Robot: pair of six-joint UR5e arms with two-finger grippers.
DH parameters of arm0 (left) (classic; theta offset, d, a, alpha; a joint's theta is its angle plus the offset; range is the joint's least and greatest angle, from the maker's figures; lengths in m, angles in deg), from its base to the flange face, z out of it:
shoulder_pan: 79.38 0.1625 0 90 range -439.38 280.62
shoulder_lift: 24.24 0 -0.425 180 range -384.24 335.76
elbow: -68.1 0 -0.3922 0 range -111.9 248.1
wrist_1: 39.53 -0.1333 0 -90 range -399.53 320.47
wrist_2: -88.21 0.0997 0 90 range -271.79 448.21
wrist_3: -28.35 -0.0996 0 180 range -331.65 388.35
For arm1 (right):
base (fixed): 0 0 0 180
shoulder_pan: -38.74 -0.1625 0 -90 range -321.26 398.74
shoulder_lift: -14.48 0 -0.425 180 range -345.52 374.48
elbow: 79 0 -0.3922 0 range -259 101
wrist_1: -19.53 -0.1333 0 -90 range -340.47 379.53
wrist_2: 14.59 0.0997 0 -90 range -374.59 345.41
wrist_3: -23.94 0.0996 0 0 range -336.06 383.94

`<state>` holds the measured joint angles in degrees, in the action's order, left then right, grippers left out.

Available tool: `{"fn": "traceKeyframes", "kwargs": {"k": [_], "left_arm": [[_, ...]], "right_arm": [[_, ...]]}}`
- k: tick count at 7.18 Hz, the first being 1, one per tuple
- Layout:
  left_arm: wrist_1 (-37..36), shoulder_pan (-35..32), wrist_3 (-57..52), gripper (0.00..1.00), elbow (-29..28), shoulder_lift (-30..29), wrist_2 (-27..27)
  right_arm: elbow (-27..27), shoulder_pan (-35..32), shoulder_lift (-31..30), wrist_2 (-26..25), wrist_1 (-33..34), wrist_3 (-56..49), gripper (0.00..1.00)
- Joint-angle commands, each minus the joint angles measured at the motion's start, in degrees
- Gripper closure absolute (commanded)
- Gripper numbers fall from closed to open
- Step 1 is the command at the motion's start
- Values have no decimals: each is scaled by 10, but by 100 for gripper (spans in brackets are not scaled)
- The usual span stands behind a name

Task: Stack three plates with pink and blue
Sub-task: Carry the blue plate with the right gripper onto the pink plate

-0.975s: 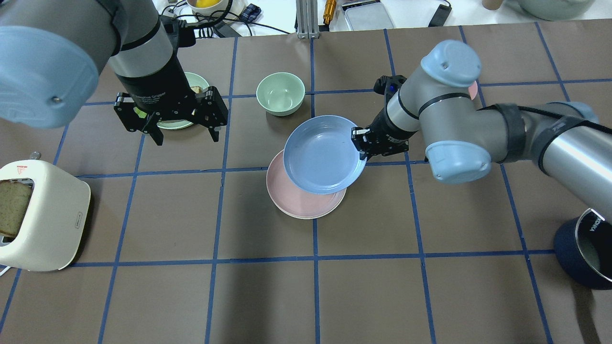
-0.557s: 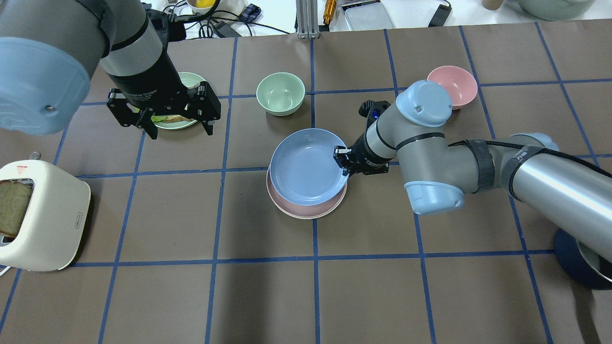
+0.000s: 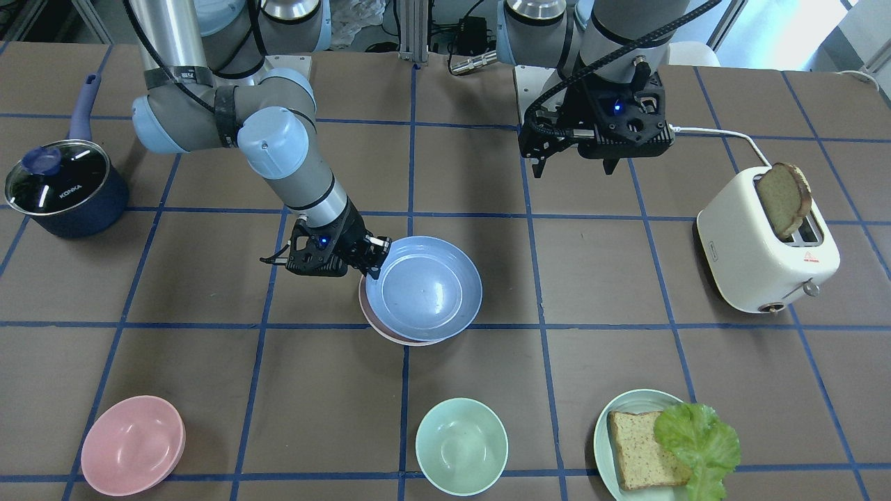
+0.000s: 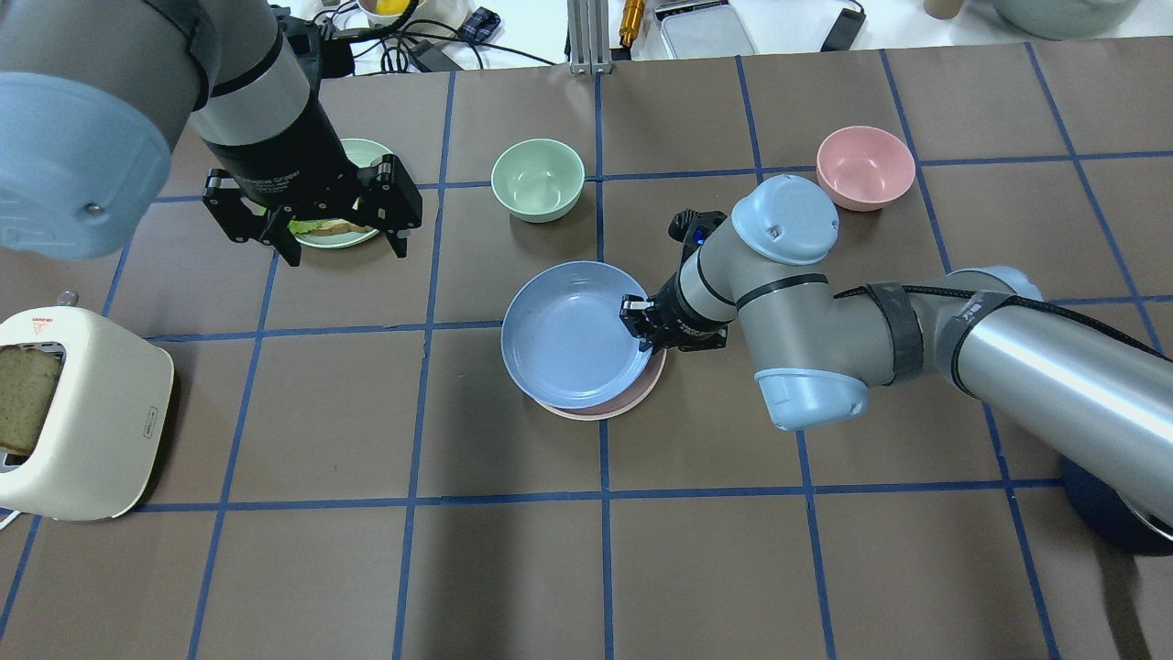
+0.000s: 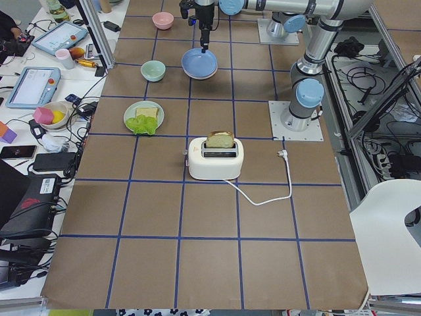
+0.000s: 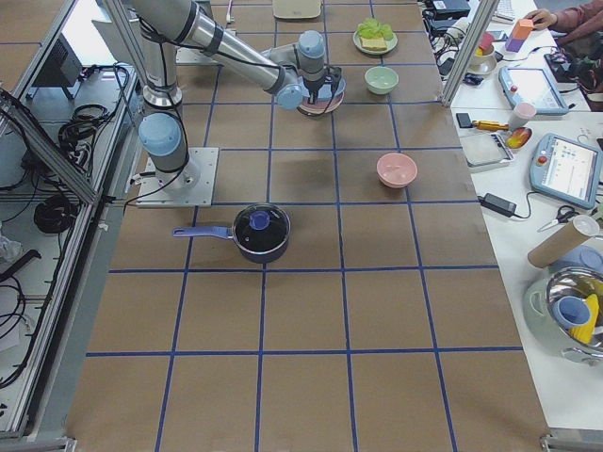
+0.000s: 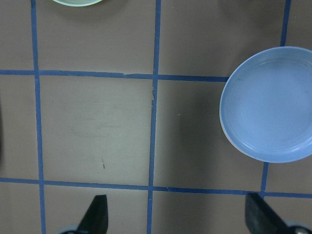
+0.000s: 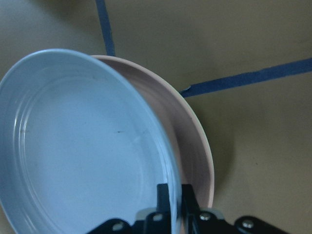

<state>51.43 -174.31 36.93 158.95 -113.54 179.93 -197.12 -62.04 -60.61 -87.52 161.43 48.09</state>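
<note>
- Plates mid-stack, from overhead: your right tool [image 4: 640,325] is clamped on the rim of the blue plate [image 4: 573,335]. The plate lies over the pink plate [image 4: 644,387] but off centre, so a pink crescent shows on the robot's right. Your left tool [image 4: 344,247] hangs spread wide and empty high over bare desk.
- From across the desk [image 3: 626,292]: the two plates sit mid-desk, blue covering most of pink. The mint bowl [image 3: 461,445] and pink bowl [image 3: 132,445] stand well apart on the side away from you.
- From the robot's left end: the far arm comes down onto the blue plate's rim. It is too small there to judge the grip.
- From the robot's right end: the near arm reaches to the same pair, and the green plate lies beyond them.
- Left wrist: the blue plate fills the view's right. The left tool's fingers stand far apart at the bottom corners with nothing between them.
- Right wrist: the blue rim is pinched between the closed fingers. The plate looks tilted, its held side raised off the pink.
- Progress, as a judgement: blue on pink is nearly done. You have yet to centre it, lower it flat and let go.
- No third plate but the green one with bread and lettuce can be made out in any view. Whether one lies hidden under the pink cannot be told.
</note>
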Motion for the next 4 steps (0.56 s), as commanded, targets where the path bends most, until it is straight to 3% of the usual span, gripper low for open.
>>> {"fn": "traceKeyframes", "kwargs": {"k": [1,3,4], "left_arm": [[-1,0,0,0,-1,0,0],[0,0,2,0,-1,0,0],[0,0,3,0,-1,0,0]], "right_arm": [[2,7,2,-9,1,-10,20],[14,23,-2,-66,-2,-44,16],[46,33,-3,-75,-13,-74,9]]}}
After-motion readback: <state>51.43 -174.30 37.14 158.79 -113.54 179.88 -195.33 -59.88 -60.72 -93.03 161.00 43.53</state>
